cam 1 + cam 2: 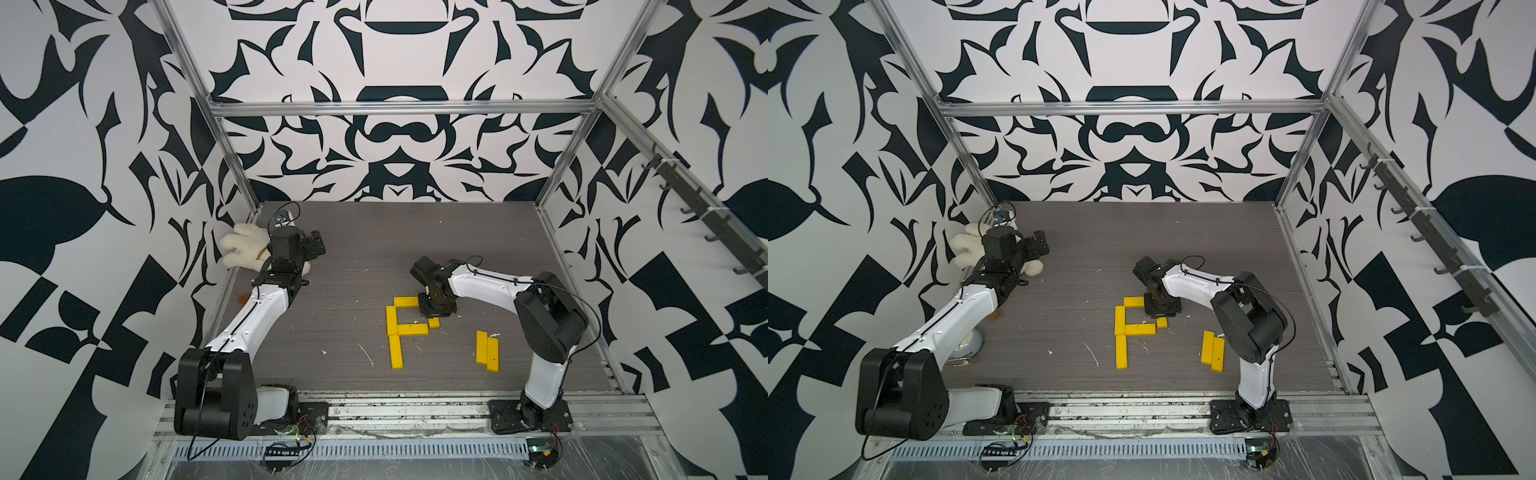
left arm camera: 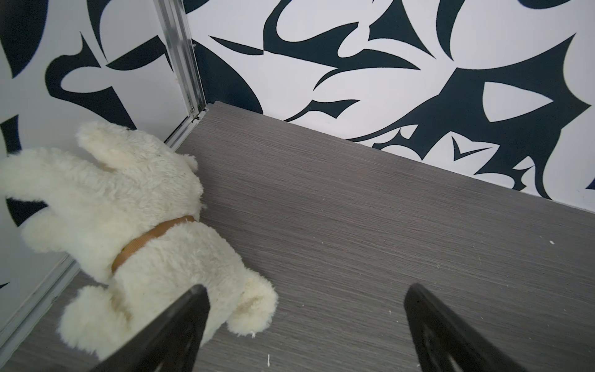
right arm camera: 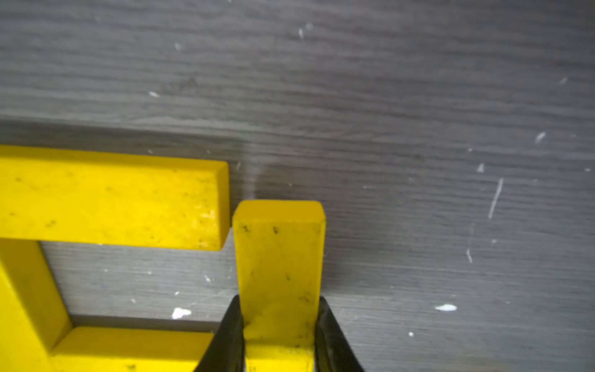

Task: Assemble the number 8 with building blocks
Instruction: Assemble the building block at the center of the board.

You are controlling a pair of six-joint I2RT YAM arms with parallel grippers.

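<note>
Our right pincer [image 3: 278, 301] clamped on a yellow bar [image 3: 278, 254] at the right end of the far bar [image 3: 109, 199], left pincer [image 2: 306, 290] spread, we should seat it square before releasing.

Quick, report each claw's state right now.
Left claw: open, holding nothing.
Right claw: shut on a yellow bar.

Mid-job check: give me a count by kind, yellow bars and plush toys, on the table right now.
Yellow bars: 7 (4 laid in the figure, 1 in the right pincer, 2 spare bars)
White plush toy: 1
Total: 8
</note>
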